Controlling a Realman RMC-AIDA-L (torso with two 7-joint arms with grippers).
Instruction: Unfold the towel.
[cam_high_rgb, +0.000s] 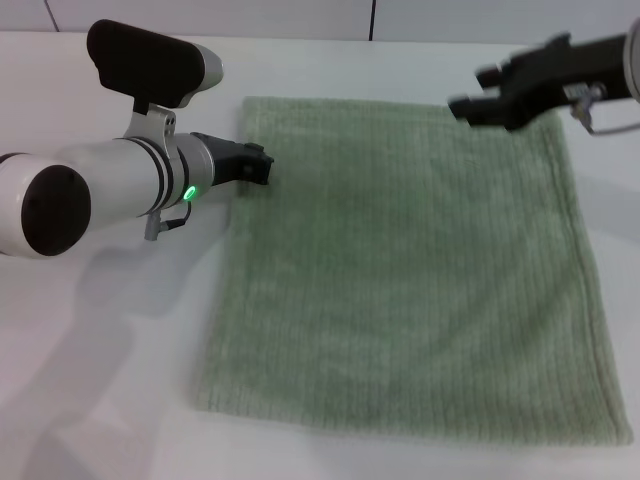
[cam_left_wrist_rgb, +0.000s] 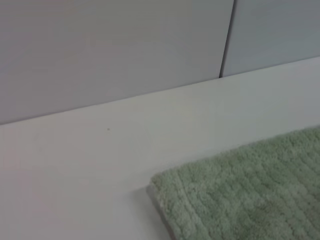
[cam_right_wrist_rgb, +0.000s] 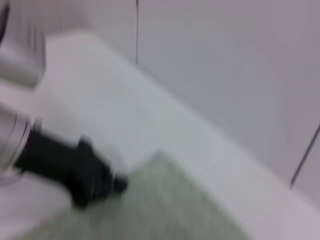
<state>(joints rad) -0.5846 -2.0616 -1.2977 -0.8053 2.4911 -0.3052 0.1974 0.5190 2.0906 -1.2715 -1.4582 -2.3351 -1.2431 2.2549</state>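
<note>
The towel (cam_high_rgb: 410, 270) lies flat on the tabletop (cam_high_rgb: 100, 380); left gripper (cam_high_rgb: 262, 166) at its left edge, right gripper (cam_high_rgb: 470, 108) over its far side (jaws' state unclear on both).

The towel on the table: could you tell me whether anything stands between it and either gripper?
Nothing visible does. The left gripper is at the towel left edge, the right gripper above its far edge.
</note>
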